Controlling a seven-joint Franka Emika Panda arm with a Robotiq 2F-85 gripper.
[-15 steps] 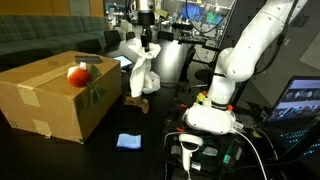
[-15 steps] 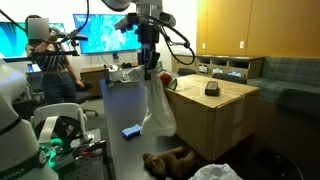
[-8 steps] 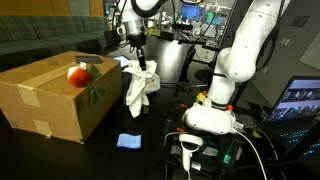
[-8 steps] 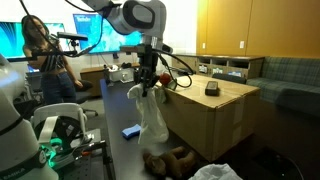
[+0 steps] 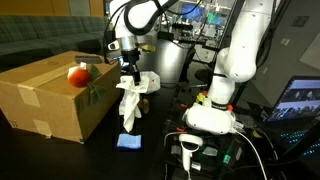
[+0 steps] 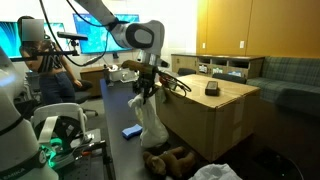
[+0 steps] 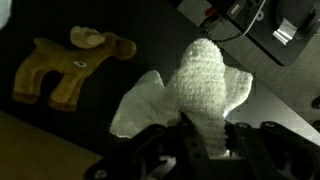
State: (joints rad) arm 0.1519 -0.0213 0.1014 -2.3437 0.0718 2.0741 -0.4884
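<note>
Cardboard box (image 5: 55,95) fills the left of the frame, and the arm has swung down toward it over the last second. Its gripper (image 5: 128,80) pinches the white cloth (image 5: 128,106), which now hangs mid-frame over the dark surface (image 5: 160,128), above a small blue pad (image 5: 128,141).

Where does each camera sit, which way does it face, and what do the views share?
Exterior view: stands off the table, base on the right, box on the left; part of the arm shows.
Exterior view: close by the base, looks along the table to the box on the right; part of the arm shows.
Wrist view: looks down past the hand onto the plush toy.
Shared: all show the white cloth in the hand.
</note>
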